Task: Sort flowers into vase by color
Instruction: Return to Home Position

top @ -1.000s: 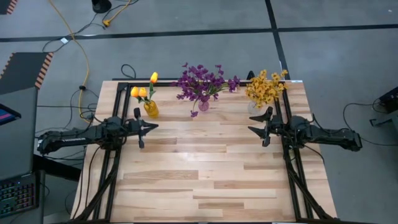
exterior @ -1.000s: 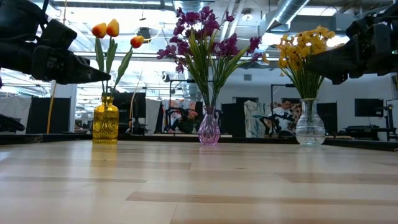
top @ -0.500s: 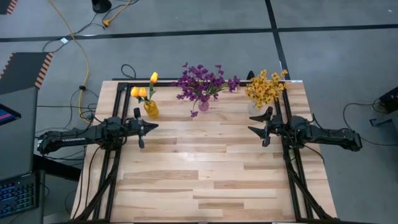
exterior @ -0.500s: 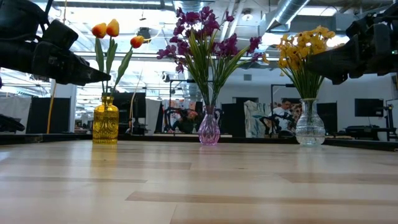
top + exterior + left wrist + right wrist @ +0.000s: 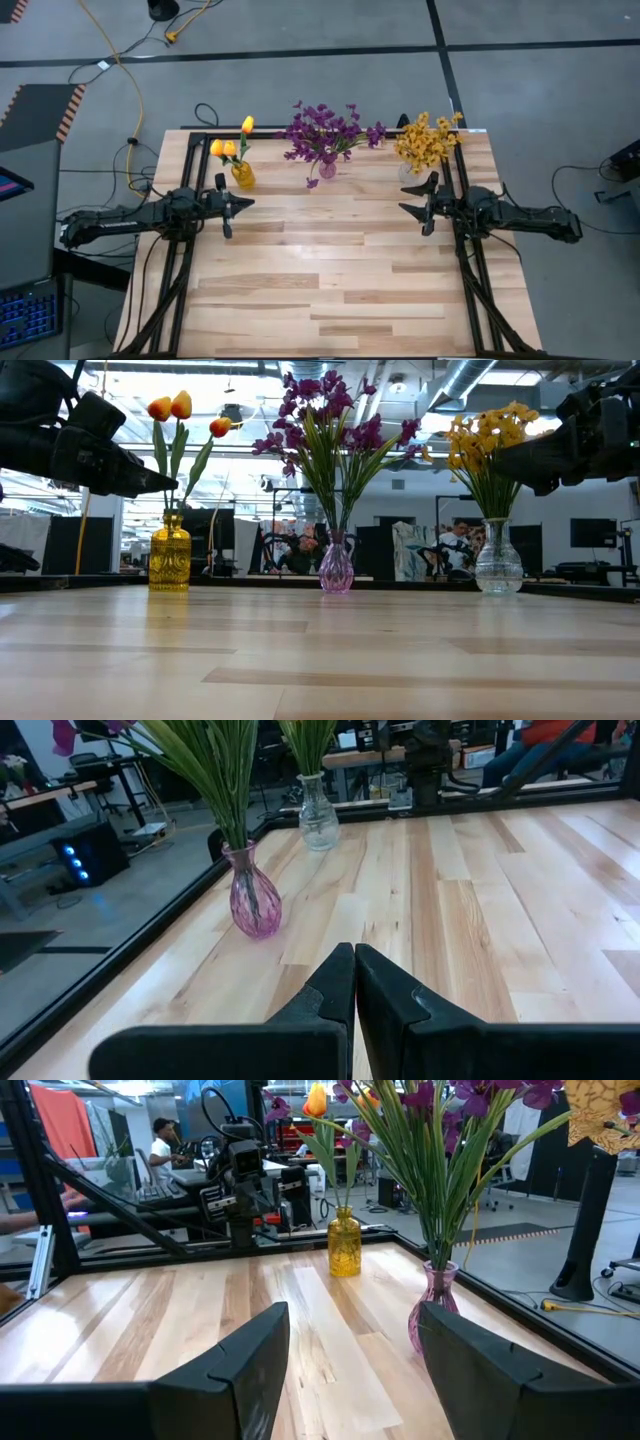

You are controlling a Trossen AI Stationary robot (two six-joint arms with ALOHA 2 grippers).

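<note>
Three vases stand along the table's far edge. A yellow glass vase (image 5: 243, 175) at the far left holds orange-yellow tulip buds (image 5: 229, 145). A pink vase (image 5: 327, 169) in the middle holds purple blossoms (image 5: 325, 130). A clear vase (image 5: 498, 560) at the far right holds small yellow blossoms (image 5: 427, 140). My left gripper (image 5: 250, 203) is shut and empty, above the table near the yellow vase. My right gripper (image 5: 403, 207) is open and empty, near the clear vase.
A black metal frame (image 5: 200, 137) runs along the table's far edge and both sides. The bare wooden tabletop (image 5: 330, 270) stretches from the vases to the near edge. People and workshop gear show in the room beyond the table (image 5: 460, 545).
</note>
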